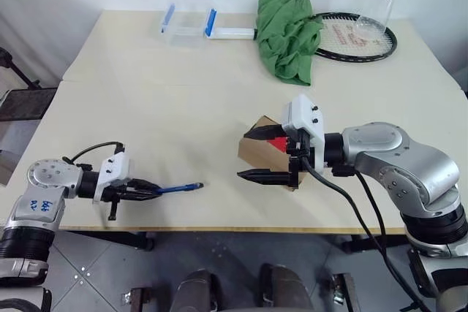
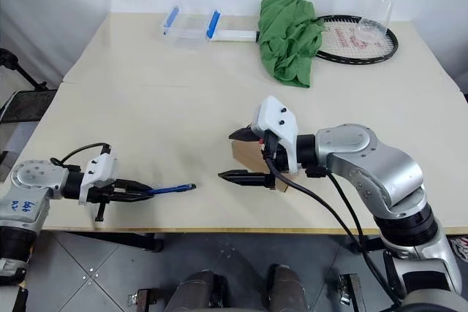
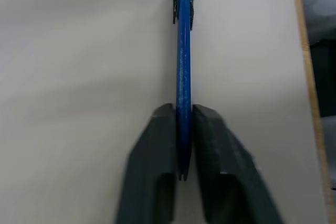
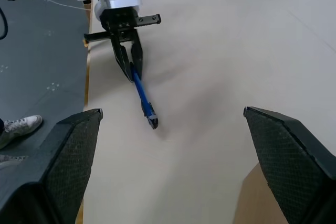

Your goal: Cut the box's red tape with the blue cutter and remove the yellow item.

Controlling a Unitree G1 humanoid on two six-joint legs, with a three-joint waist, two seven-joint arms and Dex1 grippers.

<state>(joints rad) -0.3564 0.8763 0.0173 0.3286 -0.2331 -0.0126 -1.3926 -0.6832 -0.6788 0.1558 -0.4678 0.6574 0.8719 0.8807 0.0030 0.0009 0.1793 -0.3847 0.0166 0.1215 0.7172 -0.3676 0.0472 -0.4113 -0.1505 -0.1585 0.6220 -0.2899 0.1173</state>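
Left gripper, lower left of the head view: my two black fingers were clamped on the blue cutter, its dark tip pointing toward frame centre, low over the table.

Right gripper, centre-right: my jaws stood spread wide, gripping nothing, one finger above and one below the near side of the box.

Box: brown carton at centre-right, partly behind my right gripper; the red tape showed on its top.

Yellow item: I could not tell where it was.

Upper frame, far table edge: clear container with blue clips, green cloth, racket.
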